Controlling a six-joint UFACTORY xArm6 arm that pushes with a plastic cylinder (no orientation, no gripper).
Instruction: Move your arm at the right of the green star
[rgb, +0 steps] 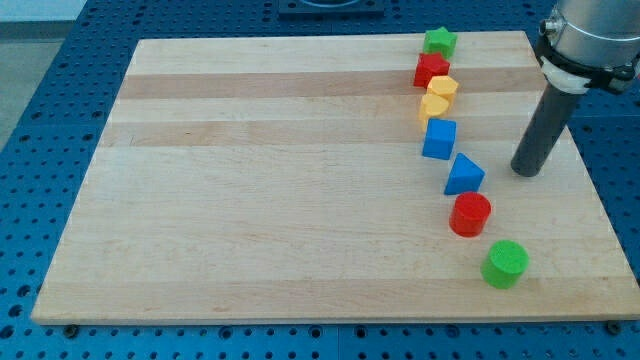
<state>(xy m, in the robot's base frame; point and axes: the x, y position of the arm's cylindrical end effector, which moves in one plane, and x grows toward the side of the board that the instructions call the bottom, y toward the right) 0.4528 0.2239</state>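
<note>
The green star (439, 41) lies at the view's top edge of the wooden board (250, 200), heading a line of blocks. Below it come a red star (432, 70), a yellow hexagon (443, 88), a yellow heart (433, 106), a blue cube (439, 139), a blue triangle (463, 175), a red cylinder (470, 214) and a green cylinder (505, 264). My tip (526, 172) rests on the board to the right of the blue triangle, well below and to the right of the green star, touching no block.
The board lies on a blue perforated table (40, 120). The arm's grey body (590, 40) hangs over the board's top right corner.
</note>
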